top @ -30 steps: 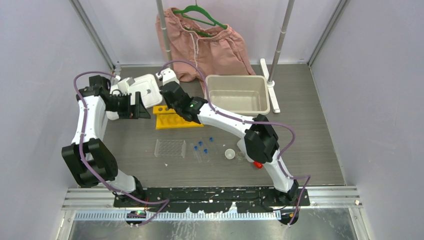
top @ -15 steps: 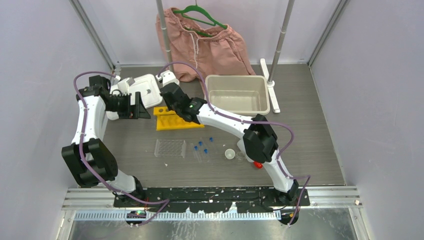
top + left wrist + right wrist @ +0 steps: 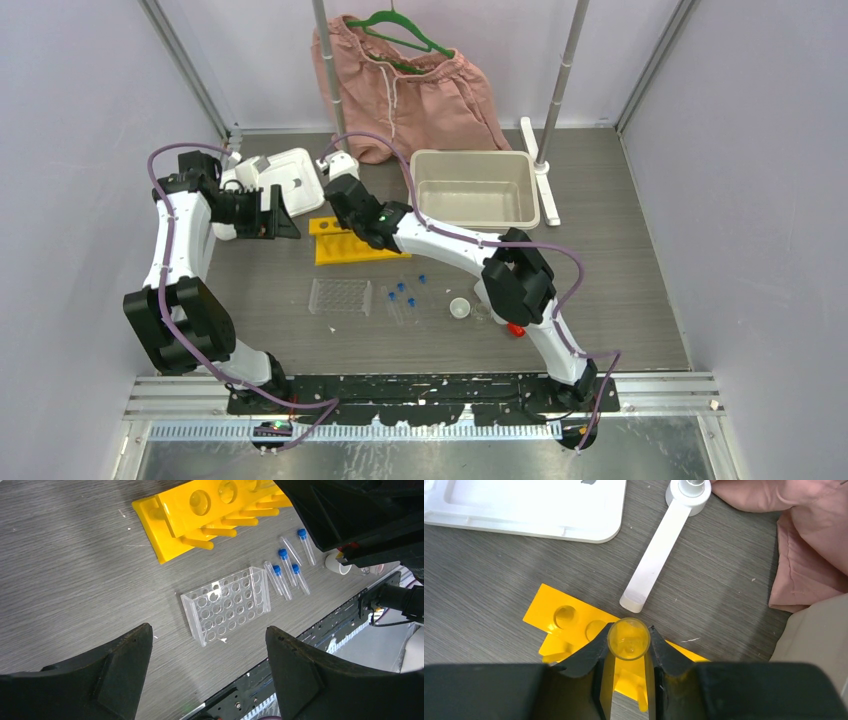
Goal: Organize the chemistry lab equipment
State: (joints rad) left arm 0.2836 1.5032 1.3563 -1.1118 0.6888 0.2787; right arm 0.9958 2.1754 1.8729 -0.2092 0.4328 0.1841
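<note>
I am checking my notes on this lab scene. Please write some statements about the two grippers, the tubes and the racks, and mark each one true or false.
1. The right gripper is shut on a small clear tube over the yellow tube rack. True.
2. The left gripper holds the clear grid rack. False: it is open and holds nothing; the grid rack rests on the table.
3. The blue-capped tubes stand in the holes of the clear grid rack. False: they lie flat on the table beside it.
4. The pink shorts hang on a green hanger at the far side. True.
</note>
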